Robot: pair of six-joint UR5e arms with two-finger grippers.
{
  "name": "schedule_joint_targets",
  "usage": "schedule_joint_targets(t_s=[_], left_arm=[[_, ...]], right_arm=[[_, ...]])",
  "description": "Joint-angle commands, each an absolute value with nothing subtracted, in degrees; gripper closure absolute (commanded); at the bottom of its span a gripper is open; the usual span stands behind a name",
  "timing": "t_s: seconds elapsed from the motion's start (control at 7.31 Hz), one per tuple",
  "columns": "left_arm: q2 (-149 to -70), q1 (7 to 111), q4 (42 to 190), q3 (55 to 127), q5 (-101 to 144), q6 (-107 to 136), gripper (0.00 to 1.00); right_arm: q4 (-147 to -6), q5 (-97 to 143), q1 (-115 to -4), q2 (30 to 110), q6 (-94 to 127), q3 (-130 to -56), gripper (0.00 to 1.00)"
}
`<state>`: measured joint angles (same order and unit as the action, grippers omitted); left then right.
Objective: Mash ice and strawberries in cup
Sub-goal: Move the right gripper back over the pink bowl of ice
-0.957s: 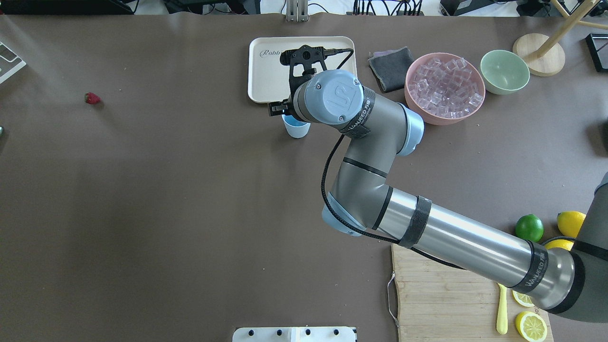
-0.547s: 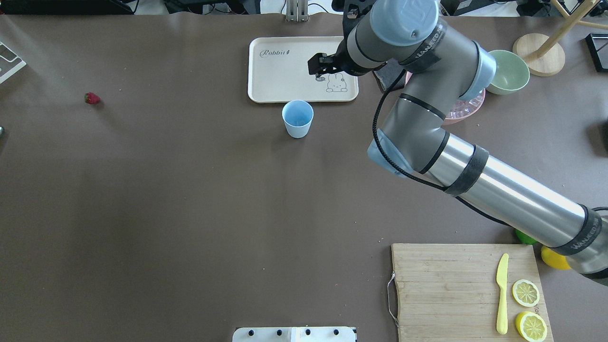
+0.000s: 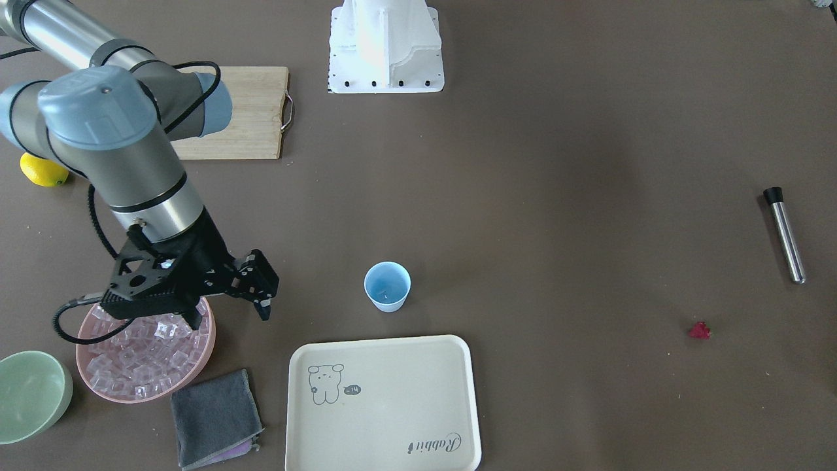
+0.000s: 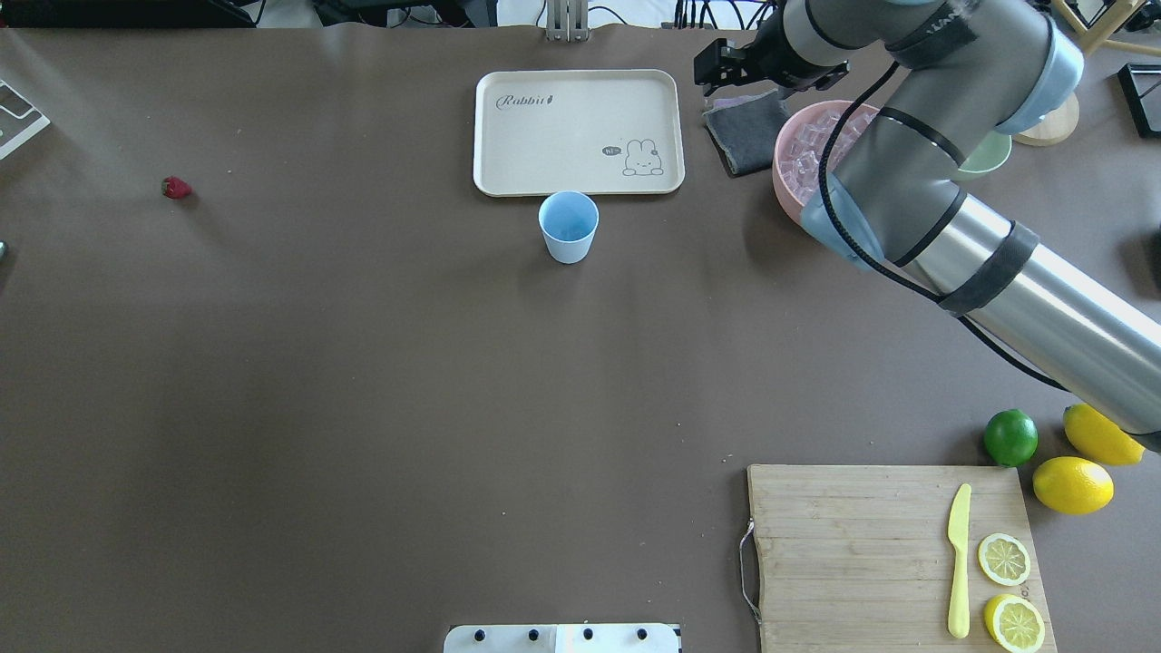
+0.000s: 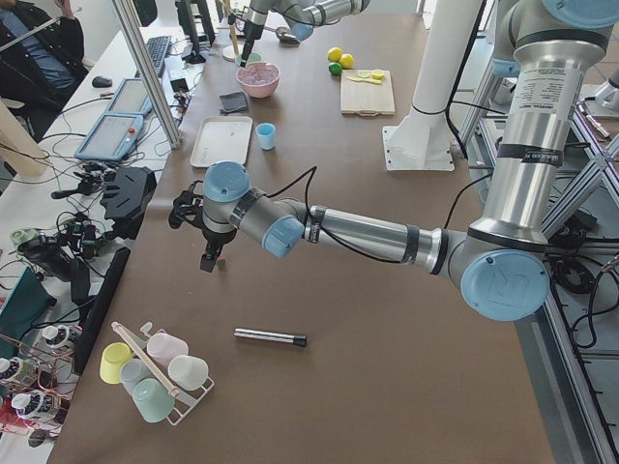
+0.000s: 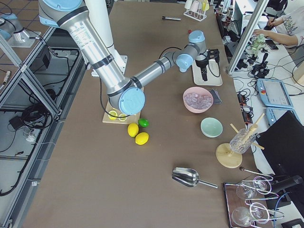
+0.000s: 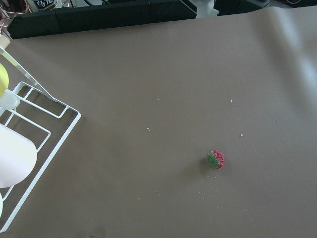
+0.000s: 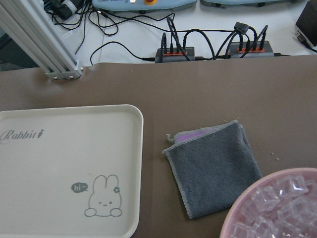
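The light-blue cup (image 4: 569, 225) stands upright just in front of the cream tray; in the front-facing view (image 3: 388, 286) something small and clear lies in its bottom. The ice (image 3: 147, 353) fills a pink bowl (image 4: 791, 172). My right gripper (image 3: 229, 313) hangs over that bowl's edge and the grey cloth, jaws apart and empty; it also shows in the overhead view (image 4: 717, 68). The strawberry (image 4: 176, 188) lies alone far left and shows in the left wrist view (image 7: 215, 159). My left gripper (image 5: 208, 253) hovers near it; I cannot tell if it is open.
A cream tray (image 4: 576, 131) and grey cloth (image 4: 746, 136) lie at the far side. A green bowl (image 3: 29, 392) stands beside the ice bowl. A metal rod (image 3: 785, 235) lies left. Cutting board (image 4: 862, 544), lime (image 4: 1010, 436) and lemons sit near right. A cup rack (image 5: 155, 372) stands far left.
My right arm has swung from directly above the cup, across the tray, to the cloth and ice bowl. The cup and strawberry have not moved.
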<state>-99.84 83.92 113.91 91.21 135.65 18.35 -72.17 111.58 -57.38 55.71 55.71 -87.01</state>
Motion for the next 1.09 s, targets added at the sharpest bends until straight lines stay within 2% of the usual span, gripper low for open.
schedule_joint_targets(t_s=[0.0,0.27,0.96], left_arm=[[-101.68,83.76,113.82,90.79,135.53,18.19,0.02],[-102.04,83.67,114.08,91.32,135.53,18.19,0.02],[-102.04,82.97,114.7,90.61,135.44,18.11,0.02]], right_arm=[[-71.9,112.15,-58.97,60.36,56.86,-87.19,0.02],[-71.81,111.63,-56.62,62.23,62.11,-87.89,0.11],[-71.89,109.87,-53.53,62.23,64.94,-84.73,0.12]])
